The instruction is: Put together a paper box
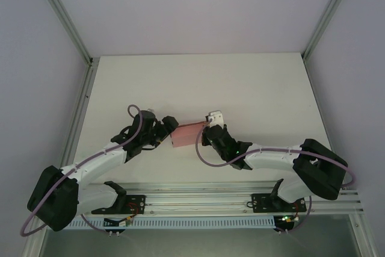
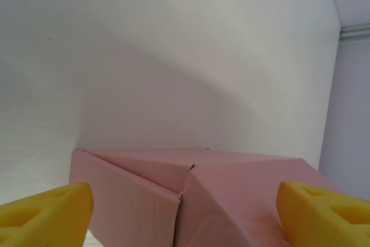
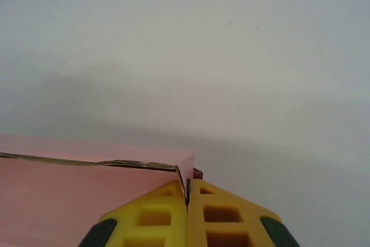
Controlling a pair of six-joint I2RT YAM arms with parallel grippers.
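As right end effector (image 3: 188, 186) pinches, paper box (image 3: 69, 198) edge

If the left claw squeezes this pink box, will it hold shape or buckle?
Likely buckles: the paper box is thin card, its folded seam gaping. Probably light, so a push may slide it across the smooth table, though the right claw pinching its wall should steady it.
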